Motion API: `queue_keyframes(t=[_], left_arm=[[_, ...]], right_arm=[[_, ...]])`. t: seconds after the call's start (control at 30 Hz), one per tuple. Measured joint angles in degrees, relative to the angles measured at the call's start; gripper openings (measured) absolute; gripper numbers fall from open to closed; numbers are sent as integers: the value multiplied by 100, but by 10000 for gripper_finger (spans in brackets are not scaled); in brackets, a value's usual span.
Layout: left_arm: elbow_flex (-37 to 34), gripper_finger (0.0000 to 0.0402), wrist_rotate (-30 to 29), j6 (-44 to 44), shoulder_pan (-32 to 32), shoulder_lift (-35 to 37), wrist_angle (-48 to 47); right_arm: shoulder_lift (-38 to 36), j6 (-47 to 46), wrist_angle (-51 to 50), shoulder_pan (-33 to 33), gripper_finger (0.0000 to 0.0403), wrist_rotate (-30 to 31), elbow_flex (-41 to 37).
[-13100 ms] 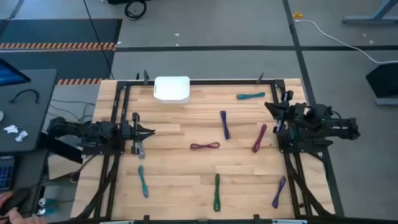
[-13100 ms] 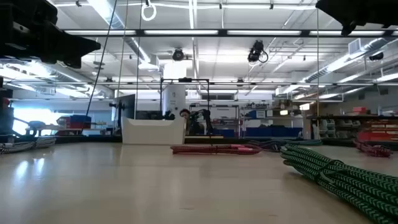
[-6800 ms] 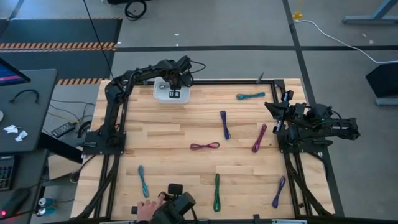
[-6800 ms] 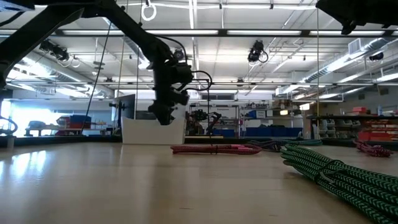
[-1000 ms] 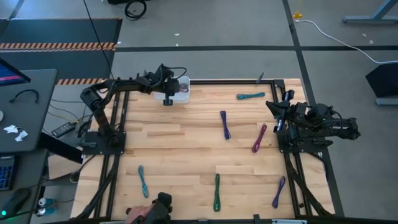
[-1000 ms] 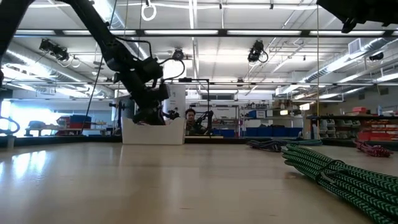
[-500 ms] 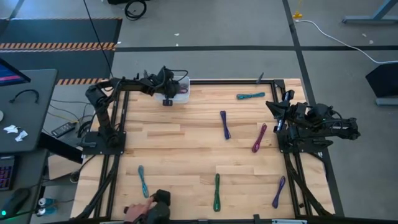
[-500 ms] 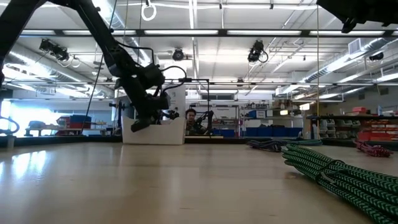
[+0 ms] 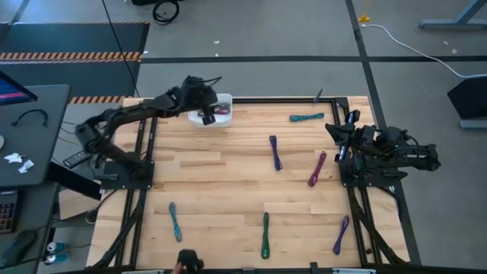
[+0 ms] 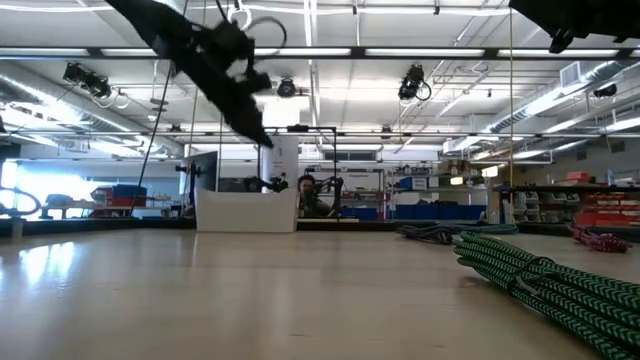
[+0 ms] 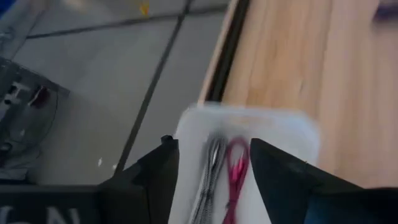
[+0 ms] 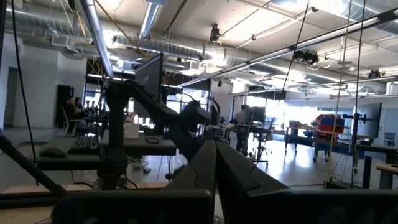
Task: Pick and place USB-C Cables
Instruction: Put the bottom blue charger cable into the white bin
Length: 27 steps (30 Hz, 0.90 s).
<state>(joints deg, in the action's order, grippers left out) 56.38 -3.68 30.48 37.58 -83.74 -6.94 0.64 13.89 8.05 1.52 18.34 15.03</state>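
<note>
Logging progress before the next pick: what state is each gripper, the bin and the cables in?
left gripper: open, empty, above the white bin.
right gripper: shut, empty, parked at the table's right edge.
white bin: upright, holding a magenta cable and a grey one.
six USB-C cables: lying loose on the table.

The desk [image 9: 228, 190] centre is left open; the white bin [image 9: 222, 101] at 11 o'clock is overhung by the left arm [image 9: 137, 113].
</note>
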Motion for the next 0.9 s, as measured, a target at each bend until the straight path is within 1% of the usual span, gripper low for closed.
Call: queue_keyframes(t=[0.03,0.1,0.2,0.27,0.33,0.43,0.53,0.6,0.7,0.8,0.9], left_arm=[[0,196,70,-245,-86,192,-89],[0,188,423,-925,-259,595,-276],[0,176,1314,-2038,-529,1138,-577],[2,168,1902,-2584,-762,1466,-875],[7,159,2248,-3053,-1086,1750,-1233],[7,146,2219,-3791,-1780,2110,-2086],[7,133,1920,-4631,-2644,2291,-3113],[7,125,1717,-5446,-3250,2322,-3775],[1,118,1567,-7222,-4178,2268,-4439],[0,119,1531,-9160,-5034,2127,-4592],[0,137,1481,-10909,-5697,1942,-4608]], right_arm=[[0,-1,0,2,14,-1,0],[0,-1,0,1,14,0,0],[0,-1,0,0,14,1,0],[0,-2,-1,0,14,0,0],[0,0,0,0,14,-1,0],[0,-2,0,1,14,-1,0],[0,-1,1,1,14,0,0],[0,0,0,0,14,-1,0],[0,-1,0,1,14,-1,0],[0,-1,0,0,14,-1,0],[0,-1,0,1,14,-1,0]])
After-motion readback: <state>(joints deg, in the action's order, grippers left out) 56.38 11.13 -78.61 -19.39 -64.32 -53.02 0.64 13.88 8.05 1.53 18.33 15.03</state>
